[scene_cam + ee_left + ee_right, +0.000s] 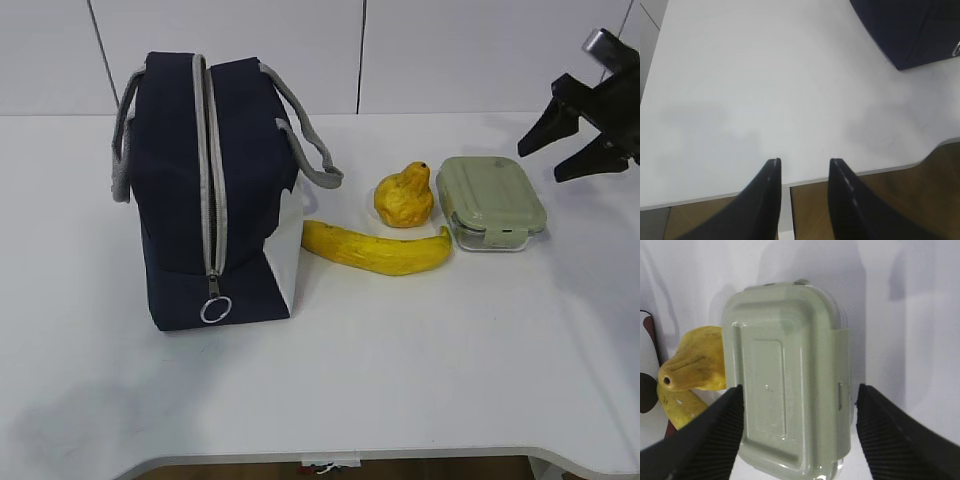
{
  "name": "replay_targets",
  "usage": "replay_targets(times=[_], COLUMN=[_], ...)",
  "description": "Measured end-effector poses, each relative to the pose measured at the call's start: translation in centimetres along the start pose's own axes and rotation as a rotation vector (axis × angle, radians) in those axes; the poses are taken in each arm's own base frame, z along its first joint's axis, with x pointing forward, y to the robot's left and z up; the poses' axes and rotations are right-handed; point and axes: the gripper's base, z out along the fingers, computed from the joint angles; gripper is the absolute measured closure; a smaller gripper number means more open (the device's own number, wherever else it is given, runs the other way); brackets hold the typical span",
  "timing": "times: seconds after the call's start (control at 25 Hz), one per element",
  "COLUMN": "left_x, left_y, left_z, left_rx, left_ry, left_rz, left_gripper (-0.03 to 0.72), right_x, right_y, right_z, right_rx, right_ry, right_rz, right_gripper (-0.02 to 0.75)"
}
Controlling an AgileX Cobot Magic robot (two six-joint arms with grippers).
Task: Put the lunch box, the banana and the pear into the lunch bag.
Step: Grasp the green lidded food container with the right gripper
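The navy lunch bag stands at the left with its grey zipper strip shut and the ring pull at the near end. The pear, the banana and the green-lidded lunch box lie to its right. My right gripper is open in the air, behind and to the right of the lunch box. In the right wrist view the lunch box shows between the open right gripper, with the pear and banana at the left. My left gripper is open and empty.
The white table has a curved front edge just under the left gripper's fingers. A corner of the bag shows at the top right of the left wrist view. A white wall stands behind the table.
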Motion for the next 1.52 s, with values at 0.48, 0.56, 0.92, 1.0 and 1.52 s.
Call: replay_targets(times=[0.48,0.56,0.92,1.0,1.52], left_x=[0.0,0.0,0.0,0.0,0.0], left_y=[0.0,0.0,0.0,0.0,0.0], left_z=[0.0,0.0,0.0,0.0,0.0], left_rx=[-0.001,-0.001,-0.001,-0.001,-0.002], left_ry=[0.0,0.0,0.0,0.0,0.0], left_rz=[0.0,0.0,0.0,0.0,0.001], left_gripper=[0.444,0.444,0.444,0.444,0.444], right_x=[0.6,0.6,0.6,0.6,0.5], right_y=[-0.7,-1.0,-1.3,-1.3,-1.4], right_z=[1.0,1.5,2.3,2.3,2.9], right_rx=[-0.003,-0.011,-0.035,-0.04,-0.08], right_ry=[0.033,0.042,0.049,0.047,0.042], right_rz=[-0.016,-0.007,-0.011,-0.014,-0.056], right_gripper=[0.185,0.185,0.185,0.185,0.186])
